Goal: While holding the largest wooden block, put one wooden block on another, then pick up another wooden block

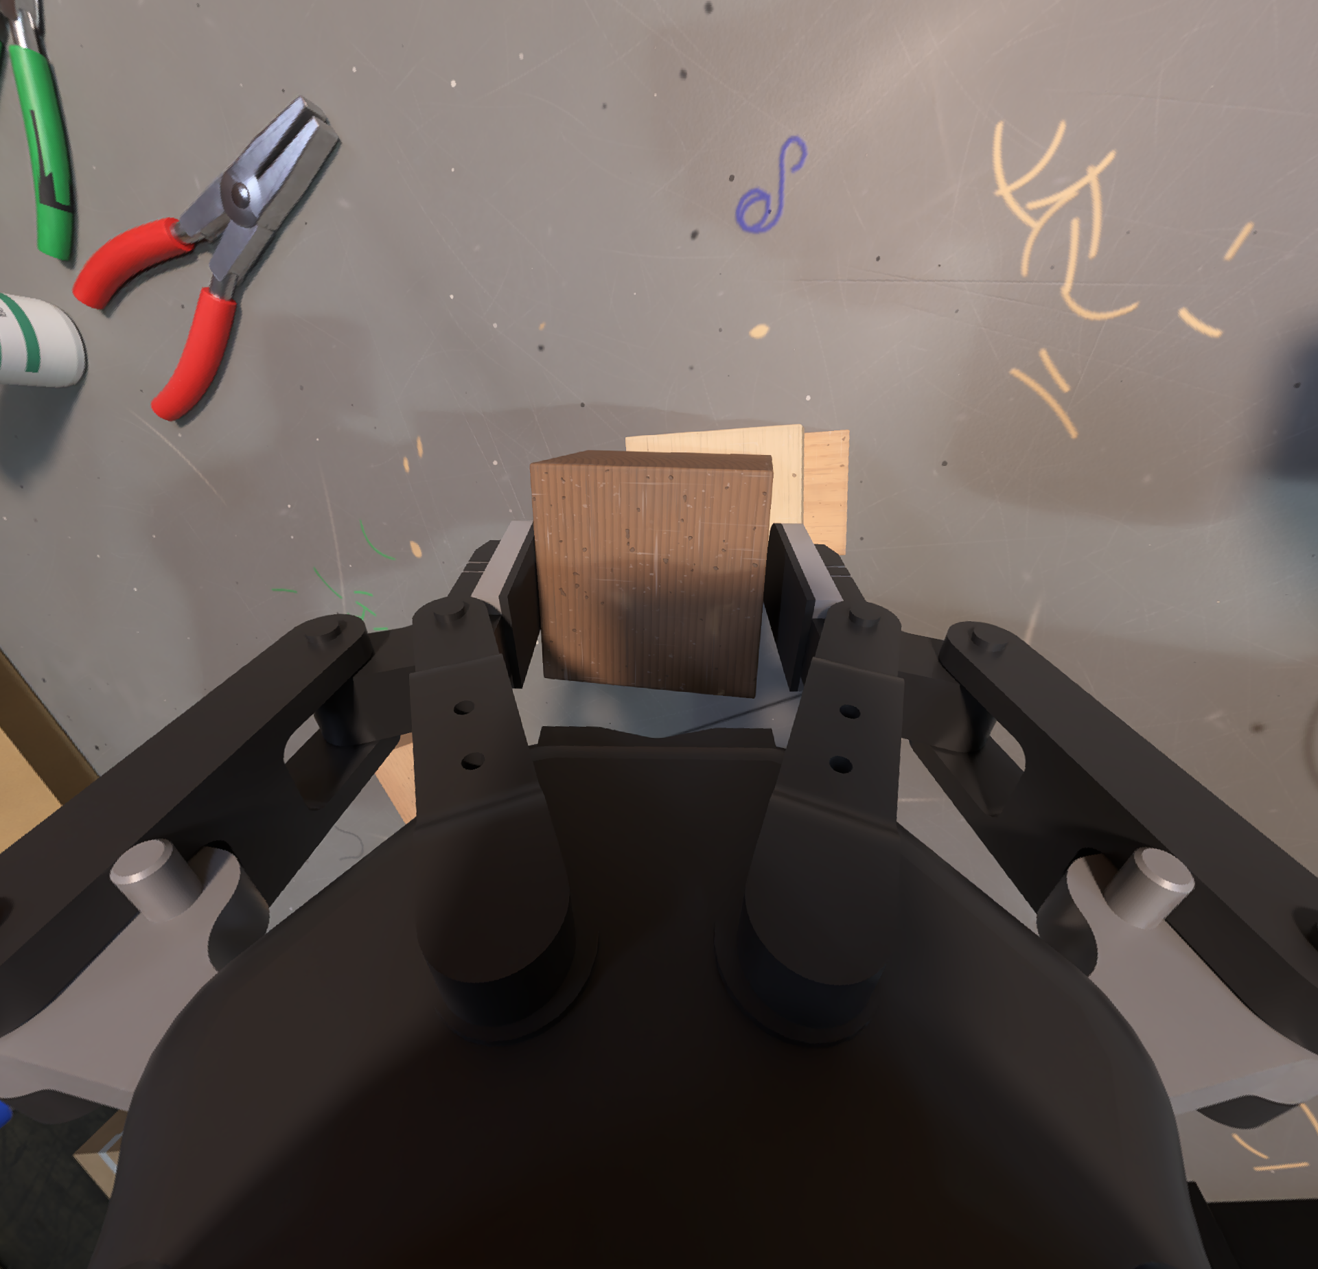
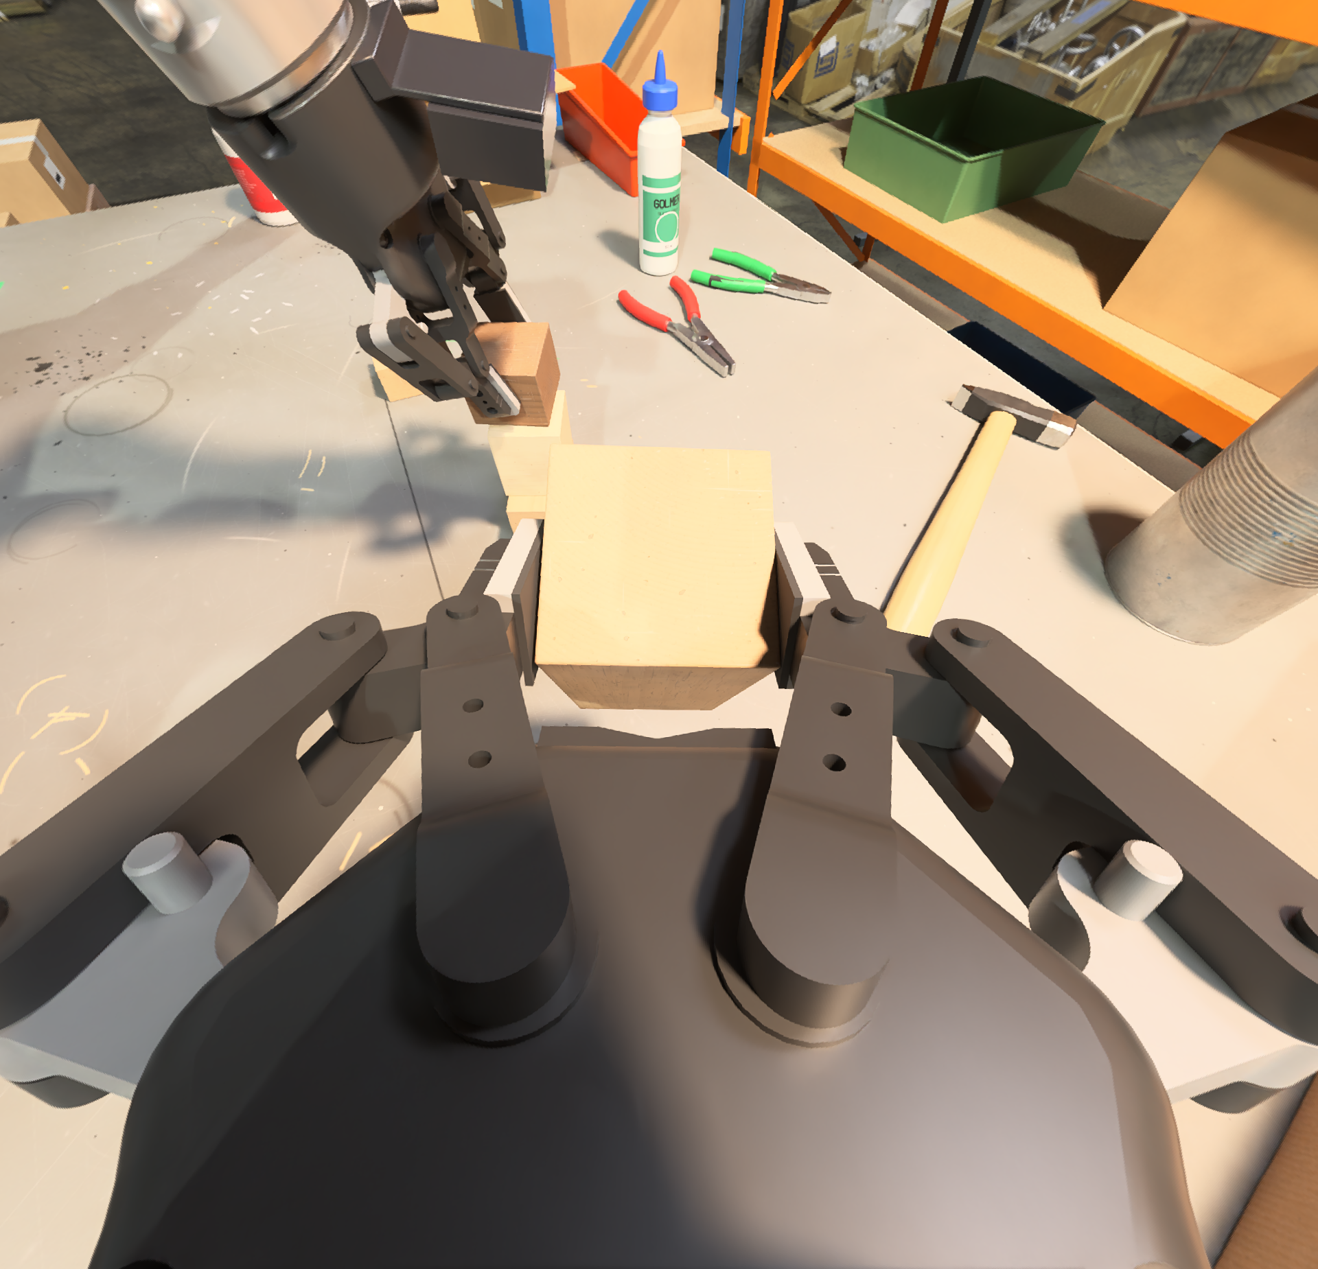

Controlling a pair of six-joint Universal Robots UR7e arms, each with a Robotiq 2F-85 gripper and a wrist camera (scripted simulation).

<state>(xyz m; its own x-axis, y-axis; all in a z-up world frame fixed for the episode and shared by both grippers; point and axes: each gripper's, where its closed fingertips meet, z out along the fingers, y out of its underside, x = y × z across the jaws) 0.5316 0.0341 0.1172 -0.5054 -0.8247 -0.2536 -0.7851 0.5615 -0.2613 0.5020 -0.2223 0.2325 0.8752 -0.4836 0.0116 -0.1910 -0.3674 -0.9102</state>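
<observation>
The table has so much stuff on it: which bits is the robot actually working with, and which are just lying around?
In use:
- brown block in the left gripper, over a pale block
- large pale block in the right gripper

Lying about:
- red pliers
- green pliers
- glue bottle
- hammer
- green bin

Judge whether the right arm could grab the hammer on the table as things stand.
Probably not yet. The hammer lies bare just beside the right gripper, with nothing across the way, but that gripper is shut on the pale block, so it has no free grip.
</observation>
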